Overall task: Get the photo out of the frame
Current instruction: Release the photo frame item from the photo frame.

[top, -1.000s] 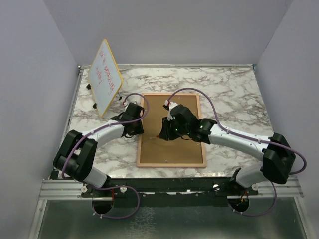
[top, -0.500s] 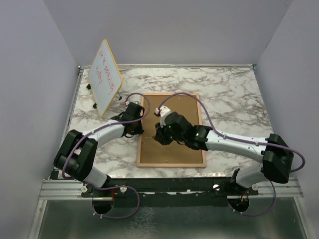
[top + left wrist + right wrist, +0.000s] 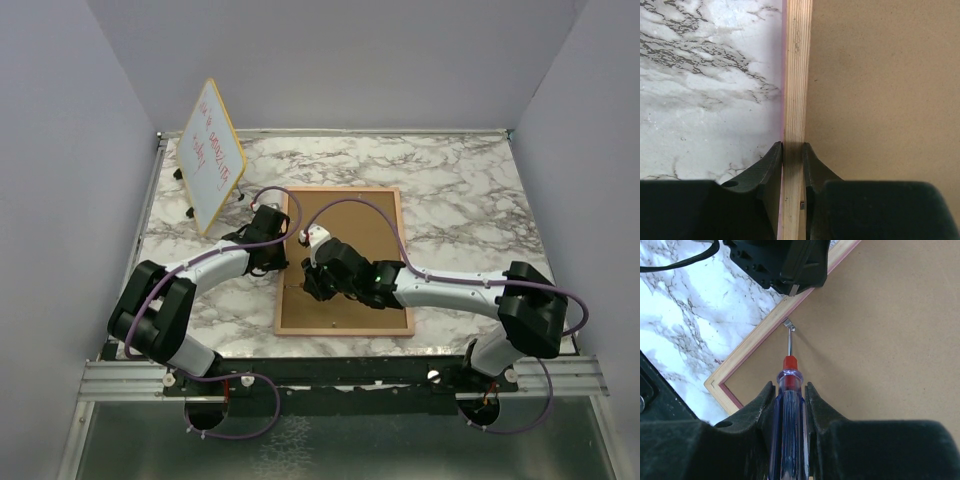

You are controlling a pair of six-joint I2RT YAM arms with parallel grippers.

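Observation:
The frame [image 3: 372,214] lies face down on the marble table, its brown fibreboard back up. The photo is hidden beneath that back. My left gripper [image 3: 282,258] is shut on the frame's left wooden rail [image 3: 797,75], one finger on either side [image 3: 793,146]. My right gripper [image 3: 790,384] is shut on a screwdriver [image 3: 790,367] with a blue see-through handle and red collar. Its metal tip touches a small metal clip [image 3: 789,326] at the inner left edge of the back. In the top view the right gripper [image 3: 314,280] hovers over the frame's left half, close to the left gripper.
A yellow-edged whiteboard [image 3: 212,152] with red writing stands tilted at the back left of the table. Grey walls close in the table [image 3: 470,190] on the left, back and right. The left gripper's body [image 3: 785,262] sits just beyond the clip.
The right arm has moved a little left and nearer across the frame's back, carrying the screwdriver the last short way to the clip at the left edge. The left arm stays at the left rail.

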